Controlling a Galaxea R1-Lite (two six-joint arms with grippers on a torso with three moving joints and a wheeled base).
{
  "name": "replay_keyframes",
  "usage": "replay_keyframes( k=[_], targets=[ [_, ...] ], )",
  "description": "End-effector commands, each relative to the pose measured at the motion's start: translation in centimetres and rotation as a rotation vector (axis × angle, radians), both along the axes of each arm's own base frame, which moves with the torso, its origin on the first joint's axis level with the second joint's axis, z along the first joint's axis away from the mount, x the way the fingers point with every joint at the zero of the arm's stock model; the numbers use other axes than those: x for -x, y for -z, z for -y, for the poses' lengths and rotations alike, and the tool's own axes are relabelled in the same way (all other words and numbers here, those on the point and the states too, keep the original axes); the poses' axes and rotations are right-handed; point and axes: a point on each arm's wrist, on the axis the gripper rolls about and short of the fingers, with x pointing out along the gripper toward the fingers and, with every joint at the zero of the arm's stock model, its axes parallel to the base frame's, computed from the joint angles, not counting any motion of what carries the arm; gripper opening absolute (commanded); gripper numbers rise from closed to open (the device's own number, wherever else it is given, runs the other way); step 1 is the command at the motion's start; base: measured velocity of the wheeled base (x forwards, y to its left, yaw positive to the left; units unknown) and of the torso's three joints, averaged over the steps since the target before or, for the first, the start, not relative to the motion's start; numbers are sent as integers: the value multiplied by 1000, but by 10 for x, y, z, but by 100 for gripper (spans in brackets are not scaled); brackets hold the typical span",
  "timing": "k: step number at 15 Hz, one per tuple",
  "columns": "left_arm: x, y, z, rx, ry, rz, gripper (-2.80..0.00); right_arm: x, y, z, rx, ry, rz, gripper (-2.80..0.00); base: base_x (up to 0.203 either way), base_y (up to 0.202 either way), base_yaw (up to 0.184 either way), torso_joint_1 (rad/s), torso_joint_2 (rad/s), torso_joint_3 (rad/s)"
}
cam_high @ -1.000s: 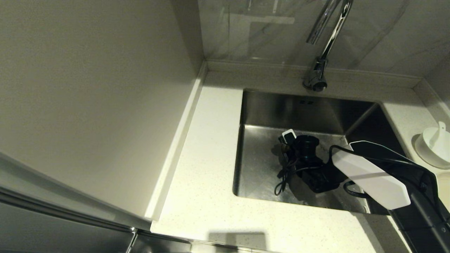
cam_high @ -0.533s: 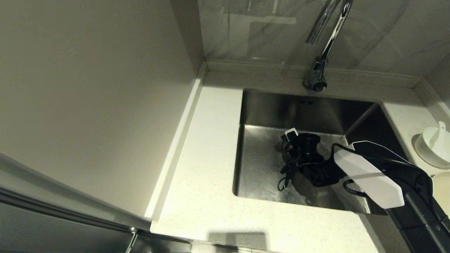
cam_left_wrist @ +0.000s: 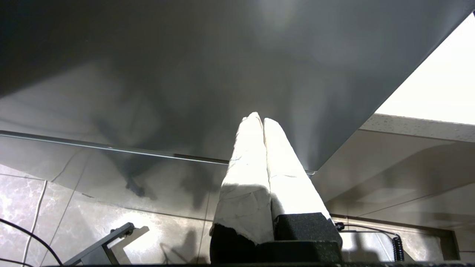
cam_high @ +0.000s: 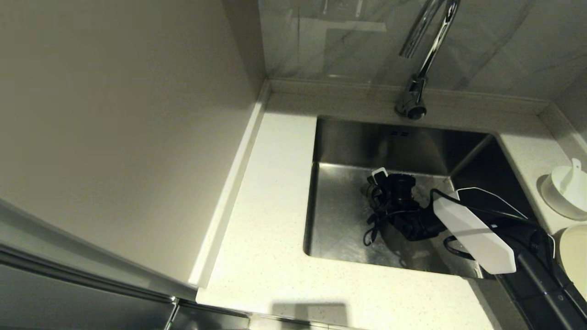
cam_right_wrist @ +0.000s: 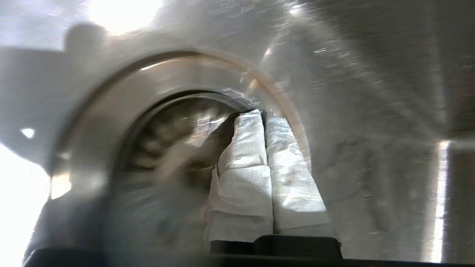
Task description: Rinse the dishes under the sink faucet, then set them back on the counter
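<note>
My right gripper reaches down into the sink and is shut on nothing. In the right wrist view its tips rest at the rim of the round drain strainer. The dishes stand on the counter to the right of the basin: a small white bowl with a spoon in it, and nearer, the edge of a cream plate. The chrome faucet rises behind the sink. My left gripper is shut and parked below the counter's edge.
A wall panel borders the counter on the left. A low raised edge runs along the back. Black cables hang from my right wrist over the sink floor.
The right forearm has sunk and swung slightly, and the gripper has shifted a little toward the back of the basin. It stays shut. The dishes have not moved.
</note>
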Motion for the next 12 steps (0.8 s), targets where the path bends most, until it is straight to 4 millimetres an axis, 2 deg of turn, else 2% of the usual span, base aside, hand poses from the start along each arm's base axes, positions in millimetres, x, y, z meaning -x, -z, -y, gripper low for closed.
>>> replay_keyframes(
  k=[1, 4, 7, 9, 12],
  targets=[
    [0, 0, 0, 1, 0, 3, -280, 0, 4, -8, 2, -14, 2, -280, 0, 0, 0, 0, 0, 0],
    [0, 0, 0, 1, 0, 3, -280, -1, -2, -21, -34, -35, 37, -280, 0, 0, 0, 0, 0, 0],
    [0, 0, 0, 1, 0, 3, -280, -4, -17, -28, -53, -46, 83, -280, 0, 0, 0, 0, 0, 0],
    [0, 0, 0, 1, 0, 3, -280, -7, -41, -27, -61, -41, 127, -280, 0, 0, 0, 0, 0, 0],
    [0, 0, 0, 1, 0, 3, -280, -7, -84, -9, -65, -7, 158, -280, 0, 0, 0, 0, 0, 0]
  ],
)
